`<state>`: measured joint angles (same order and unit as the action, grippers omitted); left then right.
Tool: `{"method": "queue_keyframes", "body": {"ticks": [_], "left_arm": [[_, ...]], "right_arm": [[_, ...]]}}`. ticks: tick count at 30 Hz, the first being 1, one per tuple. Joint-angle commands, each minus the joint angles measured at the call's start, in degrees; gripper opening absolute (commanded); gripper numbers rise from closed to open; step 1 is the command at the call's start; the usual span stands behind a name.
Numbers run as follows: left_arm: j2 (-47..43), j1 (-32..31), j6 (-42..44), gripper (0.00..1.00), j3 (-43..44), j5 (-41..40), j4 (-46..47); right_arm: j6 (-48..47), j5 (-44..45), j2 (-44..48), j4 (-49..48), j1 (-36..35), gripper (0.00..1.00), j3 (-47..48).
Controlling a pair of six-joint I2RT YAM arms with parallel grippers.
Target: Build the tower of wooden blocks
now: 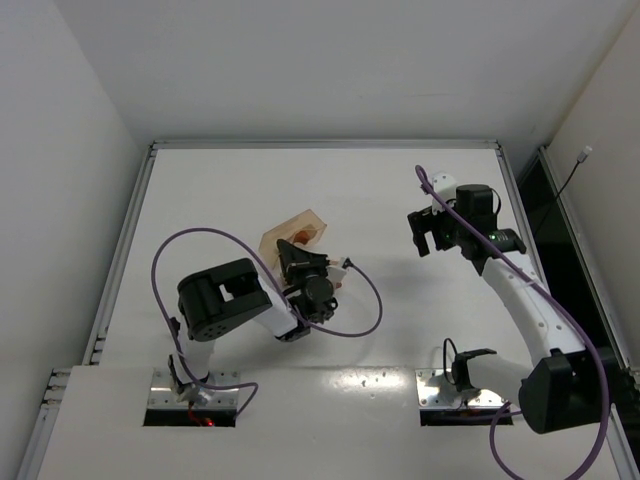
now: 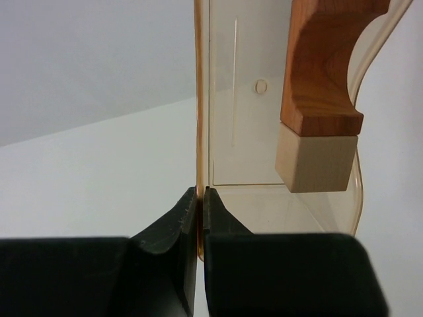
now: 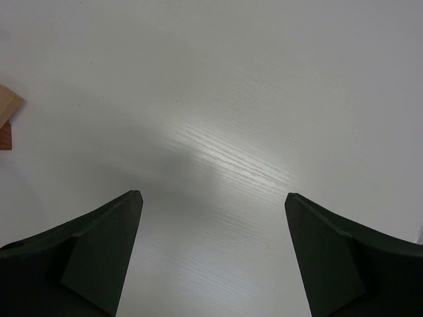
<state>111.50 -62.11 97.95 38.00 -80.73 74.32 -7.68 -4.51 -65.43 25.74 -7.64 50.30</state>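
Observation:
A translucent tan plastic box (image 1: pixel 296 231) is held up above the table, left of its middle, with wood blocks inside. In the left wrist view a reddish-brown arched block (image 2: pixel 324 66) rests against a light tan cube (image 2: pixel 316 163) inside the box (image 2: pixel 238 132). My left gripper (image 1: pixel 297 258) (image 2: pixel 200 197) is shut on the box's thin wall, one finger on each side. My right gripper (image 1: pixel 424 232) (image 3: pixel 211 198) is open and empty, hanging over bare table to the right of the box. A tan and reddish-brown block corner (image 3: pixel 6 119) shows at the left edge of the right wrist view.
The white table (image 1: pixel 400 180) has raised rails along its left, far and right edges. Purple cables loop off both arms; the left one (image 1: pixel 370 300) arches through the air beside the left gripper.

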Motion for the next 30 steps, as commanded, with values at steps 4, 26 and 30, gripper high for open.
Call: {"method": "queue_keyframes", "body": {"ticks": [4,26,30], "left_arm": [[-3.2,2.6,0.0,0.00,2.7,-2.5,32.2],[-12.1,4.5,-22.8,0.00,-0.6,-10.2,3.3],[-16.6,4.5,-43.7,0.00,1.0,-9.2,-24.0]], "right_arm": [[0.7,-0.1,-0.5,-1.7,0.3,0.87,1.4],[0.7,-0.1,-1.2,-1.1,0.3,0.87,2.5],[1.2,-0.1,-1.7,-0.6,0.3,0.87,3.0]]}}
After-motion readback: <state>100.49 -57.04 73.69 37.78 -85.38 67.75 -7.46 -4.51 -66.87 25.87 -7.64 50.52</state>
